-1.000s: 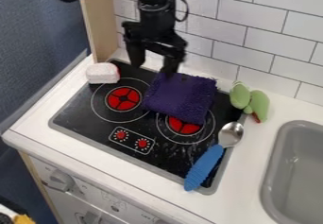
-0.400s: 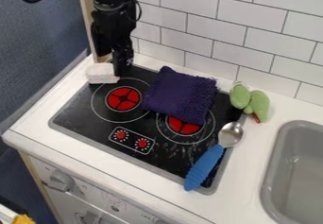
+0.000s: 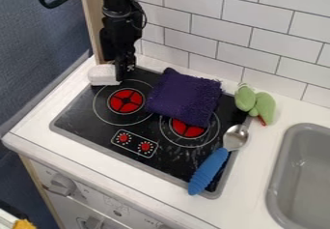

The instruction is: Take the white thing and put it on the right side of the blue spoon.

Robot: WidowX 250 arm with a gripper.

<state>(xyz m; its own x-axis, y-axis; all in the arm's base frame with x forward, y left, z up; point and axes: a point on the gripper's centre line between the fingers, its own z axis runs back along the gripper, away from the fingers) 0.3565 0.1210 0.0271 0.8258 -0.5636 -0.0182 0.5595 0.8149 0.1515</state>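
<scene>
At the stove's back left corner, the black gripper [image 3: 120,72] hangs low with its lower end against the right side of the white thing [image 3: 102,75]. That white thing is a small rounded block lying across the stove's edge and the counter, its right part hidden behind the gripper. How the fingers stand around it cannot be made out. The blue spoon [image 3: 207,171] lies at a slant over the stove's right edge, its blue ribbed handle toward the front and its metal bowl toward the back.
A purple cloth [image 3: 185,97] lies across the middle and back of the black stove [image 3: 90,119]. Green toy pieces [image 3: 254,103] rest at the stove's back right corner. The grey sink [image 3: 278,184] is at the far right, with a tiled wall [image 3: 219,35] behind the counter.
From above the purple cloth, the gripper has moved left and come down beside the white thing. The cloth, spoon and green pieces have stayed in place.
</scene>
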